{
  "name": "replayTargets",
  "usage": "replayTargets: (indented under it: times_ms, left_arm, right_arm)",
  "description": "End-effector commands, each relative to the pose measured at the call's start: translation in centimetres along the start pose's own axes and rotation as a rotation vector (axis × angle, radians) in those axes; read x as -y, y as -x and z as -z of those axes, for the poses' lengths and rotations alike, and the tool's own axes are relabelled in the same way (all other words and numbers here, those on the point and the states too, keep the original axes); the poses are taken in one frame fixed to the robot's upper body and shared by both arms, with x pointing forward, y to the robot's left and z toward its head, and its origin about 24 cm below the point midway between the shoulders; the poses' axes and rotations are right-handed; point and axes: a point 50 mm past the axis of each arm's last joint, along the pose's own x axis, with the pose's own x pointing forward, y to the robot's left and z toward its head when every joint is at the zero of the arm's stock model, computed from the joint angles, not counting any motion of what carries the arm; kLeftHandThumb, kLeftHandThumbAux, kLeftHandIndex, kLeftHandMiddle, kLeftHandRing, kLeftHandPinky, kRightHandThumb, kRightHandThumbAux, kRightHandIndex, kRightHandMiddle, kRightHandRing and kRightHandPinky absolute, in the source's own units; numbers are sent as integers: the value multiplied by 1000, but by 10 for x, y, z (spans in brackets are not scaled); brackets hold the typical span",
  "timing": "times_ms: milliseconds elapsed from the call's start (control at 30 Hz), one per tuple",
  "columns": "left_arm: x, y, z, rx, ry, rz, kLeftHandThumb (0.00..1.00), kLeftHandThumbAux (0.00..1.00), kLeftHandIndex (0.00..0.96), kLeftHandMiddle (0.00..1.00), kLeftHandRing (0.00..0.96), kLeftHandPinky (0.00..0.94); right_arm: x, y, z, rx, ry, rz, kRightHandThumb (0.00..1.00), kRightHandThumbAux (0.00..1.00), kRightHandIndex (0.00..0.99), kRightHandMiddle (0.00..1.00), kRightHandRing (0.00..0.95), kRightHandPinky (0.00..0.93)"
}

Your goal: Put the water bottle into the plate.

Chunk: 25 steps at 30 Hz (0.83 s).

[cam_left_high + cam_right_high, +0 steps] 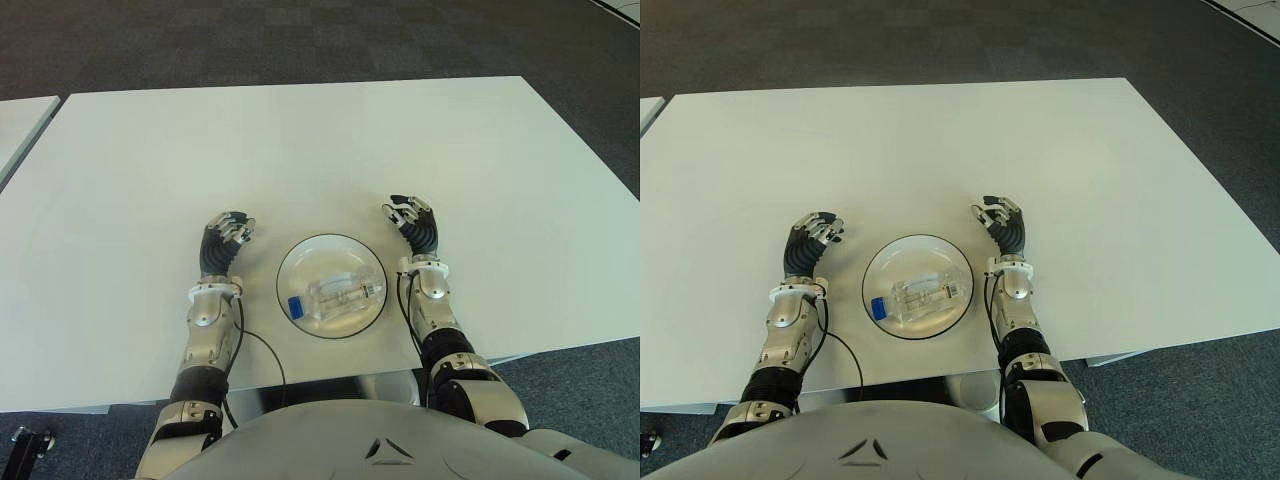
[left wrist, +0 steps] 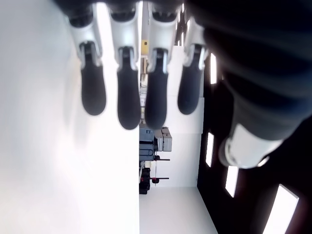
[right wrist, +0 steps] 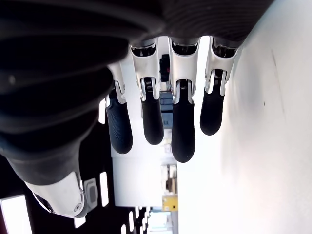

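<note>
A clear water bottle [image 1: 338, 298] with a blue cap lies on its side inside the white, dark-rimmed plate [image 1: 300, 255] near the table's front edge. My left hand [image 1: 228, 236] shows on the table just left of the plate, and my right hand [image 1: 412, 220] just right of it. Neither hand touches the bottle or the plate. In the left wrist view the fingers [image 2: 128, 97] hang relaxed and hold nothing. The right wrist view shows the same: loose fingers [image 3: 183, 126] with nothing between them.
The white table [image 1: 300, 150] stretches wide behind and to both sides of the plate. A second table's corner [image 1: 20, 115] shows at the far left, with dark carpet [image 1: 300, 40] beyond. The table's front edge runs just below my forearms.
</note>
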Motion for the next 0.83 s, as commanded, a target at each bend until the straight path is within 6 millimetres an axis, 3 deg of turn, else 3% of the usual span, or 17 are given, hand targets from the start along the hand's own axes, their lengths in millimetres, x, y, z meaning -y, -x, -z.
replayTargets:
  times_ms: [33,833]
  left_arm:
    - [-2,4,7,-40,1,0,835,675,424,469,501,501]
    - [-3,4,5,-39,-8,-12,835,675,421,471,500,500]
  right_arm:
    - [1,3,6,-51,27,-29,707,728,433,607,624,634]
    - [6,3,-2,-63,140,-114,710,728,434,616,639,657]
